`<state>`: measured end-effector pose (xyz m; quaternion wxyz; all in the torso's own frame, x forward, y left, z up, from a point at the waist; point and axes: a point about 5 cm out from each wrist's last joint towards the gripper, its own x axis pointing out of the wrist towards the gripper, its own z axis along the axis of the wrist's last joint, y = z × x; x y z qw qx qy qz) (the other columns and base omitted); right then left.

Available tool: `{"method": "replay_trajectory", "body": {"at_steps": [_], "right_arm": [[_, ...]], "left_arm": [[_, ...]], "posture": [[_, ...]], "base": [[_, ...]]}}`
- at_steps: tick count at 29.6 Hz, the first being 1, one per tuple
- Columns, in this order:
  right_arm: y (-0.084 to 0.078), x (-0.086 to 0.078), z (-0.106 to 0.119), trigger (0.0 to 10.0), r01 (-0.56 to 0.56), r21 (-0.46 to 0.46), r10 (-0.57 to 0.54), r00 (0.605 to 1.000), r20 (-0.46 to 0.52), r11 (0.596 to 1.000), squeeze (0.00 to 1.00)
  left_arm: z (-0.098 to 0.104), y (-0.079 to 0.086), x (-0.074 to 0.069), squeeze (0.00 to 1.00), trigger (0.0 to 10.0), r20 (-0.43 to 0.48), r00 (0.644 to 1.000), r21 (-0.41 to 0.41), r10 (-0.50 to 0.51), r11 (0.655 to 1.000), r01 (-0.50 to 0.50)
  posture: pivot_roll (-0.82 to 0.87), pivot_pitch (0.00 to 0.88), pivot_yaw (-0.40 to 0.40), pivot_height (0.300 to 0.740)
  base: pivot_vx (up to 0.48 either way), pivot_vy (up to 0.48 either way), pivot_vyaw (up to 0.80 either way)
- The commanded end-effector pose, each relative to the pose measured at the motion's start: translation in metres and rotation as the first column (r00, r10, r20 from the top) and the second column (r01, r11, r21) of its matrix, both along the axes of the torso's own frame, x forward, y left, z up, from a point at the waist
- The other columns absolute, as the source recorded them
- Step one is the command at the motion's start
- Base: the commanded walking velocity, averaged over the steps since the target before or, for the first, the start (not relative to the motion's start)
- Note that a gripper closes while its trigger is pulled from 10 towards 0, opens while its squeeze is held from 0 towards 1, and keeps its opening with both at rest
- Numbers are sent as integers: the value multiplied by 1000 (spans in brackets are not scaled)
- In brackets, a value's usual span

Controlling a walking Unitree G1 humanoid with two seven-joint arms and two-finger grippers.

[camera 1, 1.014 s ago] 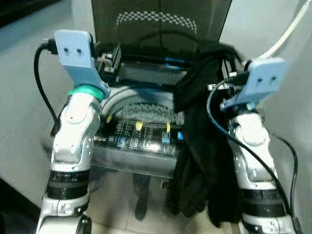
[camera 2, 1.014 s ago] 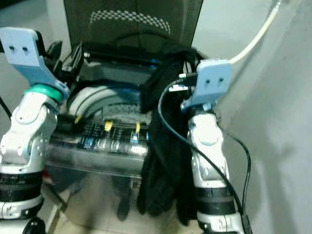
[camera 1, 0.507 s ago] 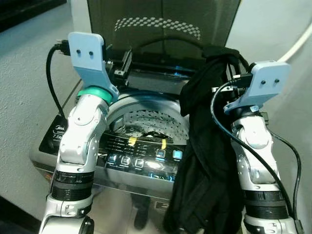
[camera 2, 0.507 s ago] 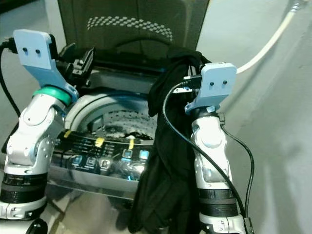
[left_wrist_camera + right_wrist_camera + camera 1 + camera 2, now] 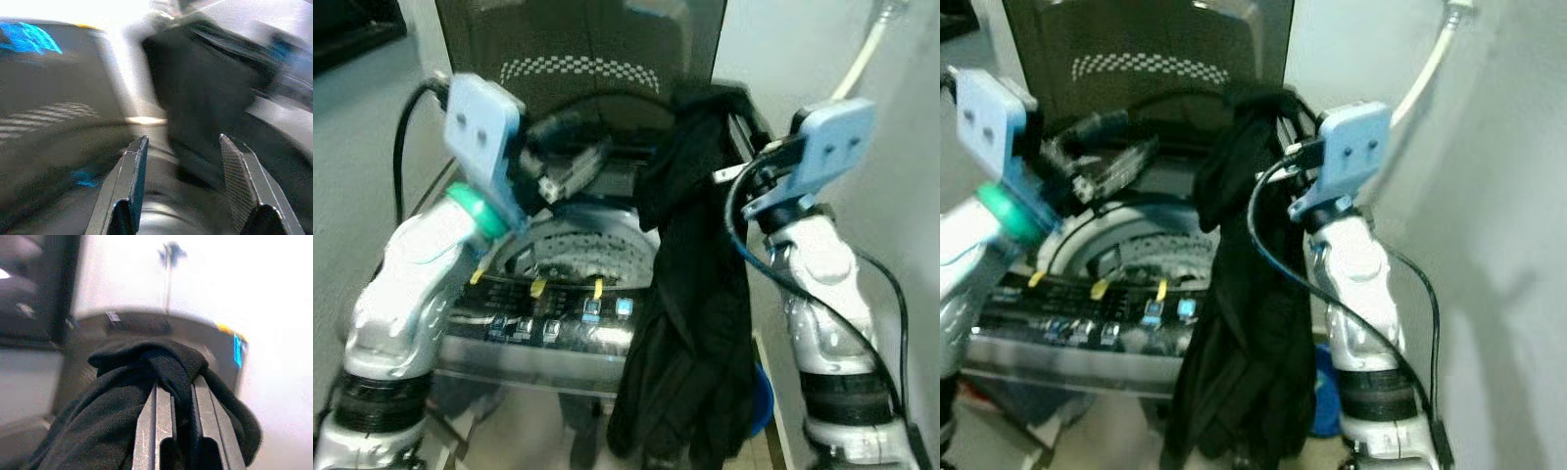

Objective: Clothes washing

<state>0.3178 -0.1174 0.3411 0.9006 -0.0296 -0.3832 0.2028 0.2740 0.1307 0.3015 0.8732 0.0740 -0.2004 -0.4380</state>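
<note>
A black garment (image 5: 690,323) was held pinched in the closed right pincer (image 5: 177,396) beside the open washing machine (image 5: 558,323), the left pincer (image 5: 183,176) was spread empty, and the long hanging cloth could be snagged outside the drum (image 5: 597,257)

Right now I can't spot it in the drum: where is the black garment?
The black garment hangs from the right gripper, draped over the washing machine's right front edge.

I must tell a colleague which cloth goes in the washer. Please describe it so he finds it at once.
Find the open top-loading washing machine. At its right side, the right tool holds up a black garment, which hangs down past the machine's front. It is the one large, limp black cloth there.
</note>
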Motion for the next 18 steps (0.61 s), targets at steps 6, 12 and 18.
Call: {"method": "replay_trajectory", "body": {"at_steps": [6,12,18], "right_arm": [[14,-13,99,10000,-245,60,226,948,224,968,0],[27,-37,148,10000,-455,68,411,851,326,888,0],[14,-39,145,10000,-460,49,425,851,308,887,0]], "left_arm": [[-10,-55,-11,0,10000,-103,944,-132,-313,945,299],[-8,-90,11,0,10000,-113,914,-187,-389,912,365],[10,-52,58,0,10000,-48,999,-196,2,981,-12]], "posture": [[19,29,22,740],[7,20,21,740],[-12,16,26,740]], "base": [[0,0,0],[0,0,0],[0,0,0]]}}
